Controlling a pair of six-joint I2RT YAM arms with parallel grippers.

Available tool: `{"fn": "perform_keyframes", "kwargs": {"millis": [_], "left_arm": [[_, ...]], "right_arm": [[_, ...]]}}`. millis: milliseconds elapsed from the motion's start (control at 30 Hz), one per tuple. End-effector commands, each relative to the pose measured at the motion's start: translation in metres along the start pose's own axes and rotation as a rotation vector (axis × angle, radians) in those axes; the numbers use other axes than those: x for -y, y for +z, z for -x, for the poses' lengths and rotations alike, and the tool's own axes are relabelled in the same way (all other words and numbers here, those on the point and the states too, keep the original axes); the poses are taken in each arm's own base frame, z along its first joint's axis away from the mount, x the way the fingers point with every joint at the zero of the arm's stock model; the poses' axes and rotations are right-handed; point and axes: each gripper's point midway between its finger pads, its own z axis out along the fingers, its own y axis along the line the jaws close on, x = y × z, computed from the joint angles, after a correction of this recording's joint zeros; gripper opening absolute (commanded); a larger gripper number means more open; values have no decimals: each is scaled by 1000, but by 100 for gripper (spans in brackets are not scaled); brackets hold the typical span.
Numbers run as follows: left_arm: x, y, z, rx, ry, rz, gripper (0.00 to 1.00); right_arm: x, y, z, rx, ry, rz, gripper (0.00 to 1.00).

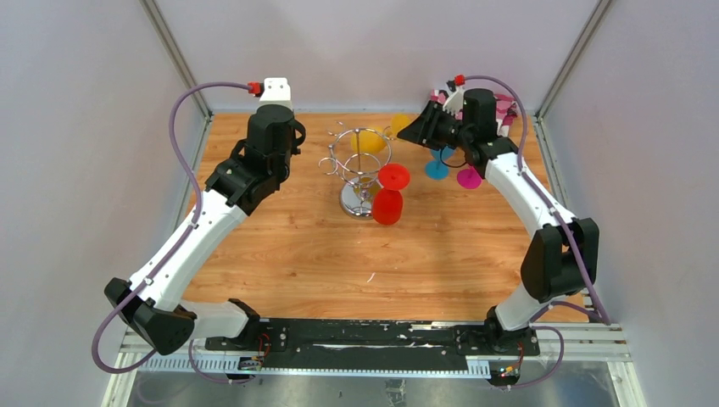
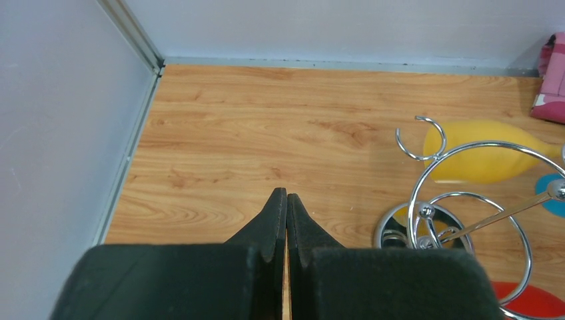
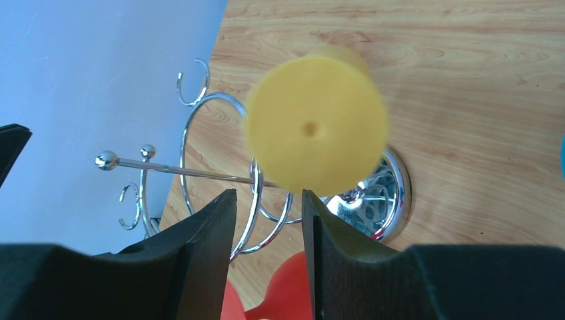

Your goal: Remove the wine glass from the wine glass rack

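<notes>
Rack (image 1: 359, 170): stands upright in the middle of the table (image 1: 297, 254), round mirrored base (image 3: 394, 193) on the wood, curled hooks ringing the top of the post. Red glass (image 1: 388, 193): hangs upside down on the rack's near-right side, foot up in the wire, bowl low and just beside the base. Yellow glass (image 3: 316, 130): sits at the rack's far-right side, bowl to the left and stem to the right in the left wrist view, round foot turned flat toward the right wrist camera and blurred there; impossible to tell whether lodged in a hook or free of the wire. Right gripper (image 3: 266, 193): reaches in from the far right at hook height, fingers parted with a clear gap and nothing between them; points at the yellow foot just beyond the tips, contact impossible to judge. Left gripper (image 2: 286, 193): hovers over bare wood left of the rack, fingers pressed tip to tip, holds nothing, keeps apart from rack and glasses. Blue glass (image 1: 437, 167) and magenta glass (image 1: 469, 177): show round feet on the table right of the rack, near each other and apart from the wire, upper parts hidden under the right arm (image 1: 526, 186). Pink object (image 2: 552, 80): lies at the table's far edge, right of the rack; too little in view to name.
</notes>
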Motion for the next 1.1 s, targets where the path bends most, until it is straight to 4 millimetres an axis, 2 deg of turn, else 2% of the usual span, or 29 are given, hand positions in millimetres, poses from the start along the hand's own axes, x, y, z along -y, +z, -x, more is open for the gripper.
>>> {"fn": "perform_keyframes", "kwargs": {"millis": [0,233,433,733,867,1067], "left_arm": [[-4,-3,7,30,-21,8,0],[-1,-1,5,25,-20,-3,0],[-1,-1,6,27,-20,-2,0],[4,3,4,16,-14,-13,0],[5,3,4,15,-15,-17,0],[11,6,1,6,-16,-34,0]], "right_arm": [[-15,-19,15,67,-28,14,45],[-9,-18,10,57,-12,1,45],[5,-14,6,38,-24,-47,46],[7,-6,-2,-13,-14,-22,46],[12,-18,-10,-11,-44,-59,47],[-4,-33,-23,-38,-62,1,50]]}}
